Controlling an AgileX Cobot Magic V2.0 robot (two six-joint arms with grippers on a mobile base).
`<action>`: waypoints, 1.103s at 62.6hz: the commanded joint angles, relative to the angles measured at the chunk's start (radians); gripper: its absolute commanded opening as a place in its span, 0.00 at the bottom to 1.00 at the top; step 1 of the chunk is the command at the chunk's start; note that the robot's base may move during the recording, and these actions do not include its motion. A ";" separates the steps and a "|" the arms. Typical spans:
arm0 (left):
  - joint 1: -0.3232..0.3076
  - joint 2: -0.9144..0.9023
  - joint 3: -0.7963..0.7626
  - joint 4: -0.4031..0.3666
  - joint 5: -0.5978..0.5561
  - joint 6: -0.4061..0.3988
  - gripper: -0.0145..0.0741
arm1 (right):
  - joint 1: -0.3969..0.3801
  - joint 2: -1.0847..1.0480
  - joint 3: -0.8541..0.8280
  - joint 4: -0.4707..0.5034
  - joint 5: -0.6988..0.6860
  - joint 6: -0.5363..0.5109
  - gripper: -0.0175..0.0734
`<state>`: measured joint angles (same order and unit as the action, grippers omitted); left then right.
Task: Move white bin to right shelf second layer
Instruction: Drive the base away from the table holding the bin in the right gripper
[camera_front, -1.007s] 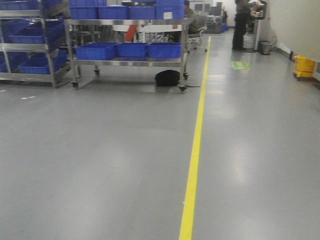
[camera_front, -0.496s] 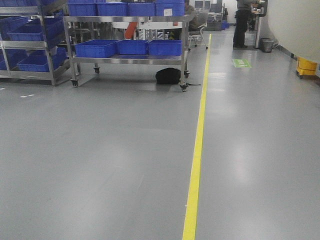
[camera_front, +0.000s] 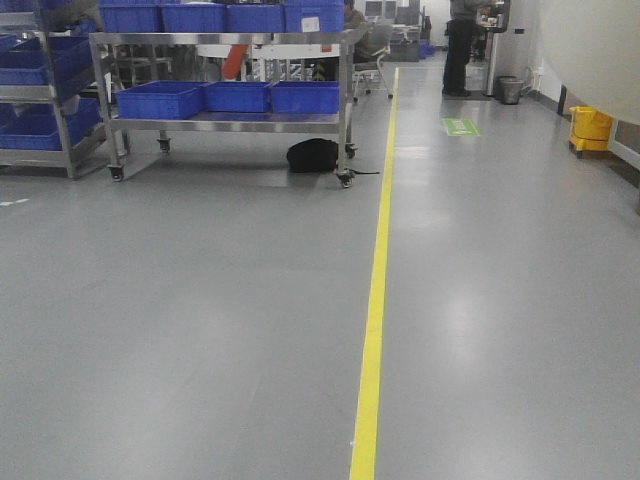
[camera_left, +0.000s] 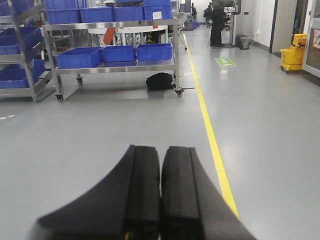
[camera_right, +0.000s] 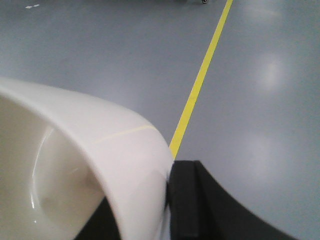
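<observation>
Right hand (camera_right: 167, 197) clamped on the white bin (camera_right: 100, 135) wall, bin held above the grey floor (camera_right: 260, 75), at two o'clock in the front view. Left hand (camera_left: 160, 152) pinched together, empty.

One white bin (camera_right: 100, 130); three blue crates (camera_front: 237, 96) on the cart's (camera_front: 220, 39) lower level; one black bag (camera_front: 312, 155); one yellow floor line (camera_front: 372, 300).
</observation>
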<state>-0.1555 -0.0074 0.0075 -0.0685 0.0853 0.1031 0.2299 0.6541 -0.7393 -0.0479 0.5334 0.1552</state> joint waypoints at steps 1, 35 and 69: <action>-0.004 -0.014 0.037 -0.005 -0.085 -0.004 0.26 | -0.007 0.000 -0.033 -0.005 -0.101 0.004 0.26; -0.004 -0.014 0.037 -0.005 -0.085 -0.004 0.26 | -0.007 0.000 -0.033 -0.005 -0.101 0.004 0.26; -0.004 -0.014 0.037 -0.005 -0.085 -0.004 0.26 | -0.007 0.000 -0.033 -0.005 -0.101 0.004 0.26</action>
<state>-0.1555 -0.0074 0.0075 -0.0685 0.0853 0.1031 0.2299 0.6541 -0.7393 -0.0479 0.5334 0.1552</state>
